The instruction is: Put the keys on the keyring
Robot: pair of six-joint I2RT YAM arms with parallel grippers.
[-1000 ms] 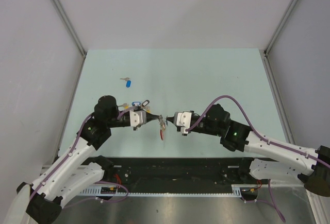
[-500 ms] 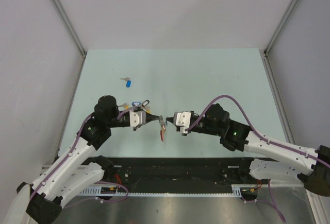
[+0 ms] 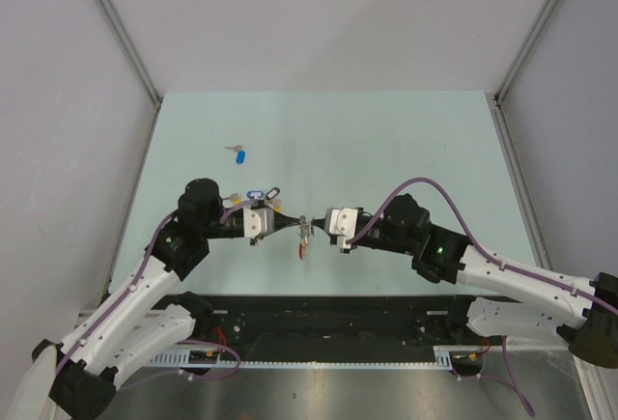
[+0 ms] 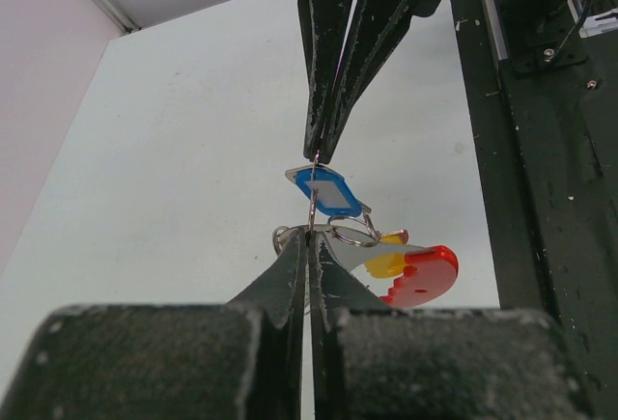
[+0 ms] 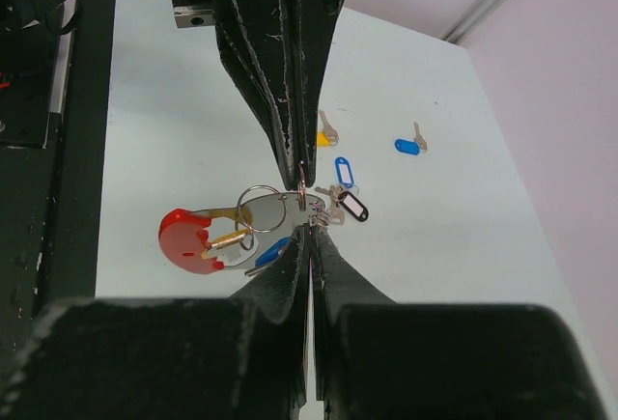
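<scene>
The keyring (image 3: 303,246) hangs in the air between my two grippers, its red plastic part lowest. My left gripper (image 3: 294,222) and right gripper (image 3: 315,222) meet tip to tip. Both are shut on a thin metal ring at its top. In the left wrist view my left gripper (image 4: 311,237) pinches the wire ring (image 4: 312,198); a blue tag (image 4: 328,191), a yellow tag (image 4: 384,265) and the red part (image 4: 425,277) hang beside it. In the right wrist view my right gripper (image 5: 309,229) pinches the same ring next to the red part (image 5: 185,239) and a silver ring (image 5: 261,210).
Loose keys lie on the pale green table (image 3: 406,140): a blue-tagged key (image 3: 239,155) far left, and a cluster with a blue tag (image 3: 256,193), a black tag (image 3: 273,191) and a yellow tag (image 3: 235,197) by the left arm. These also show in the right wrist view (image 5: 348,206).
Both grippers and the hanging keyring have stayed in place. The grips are unchanged.
</scene>
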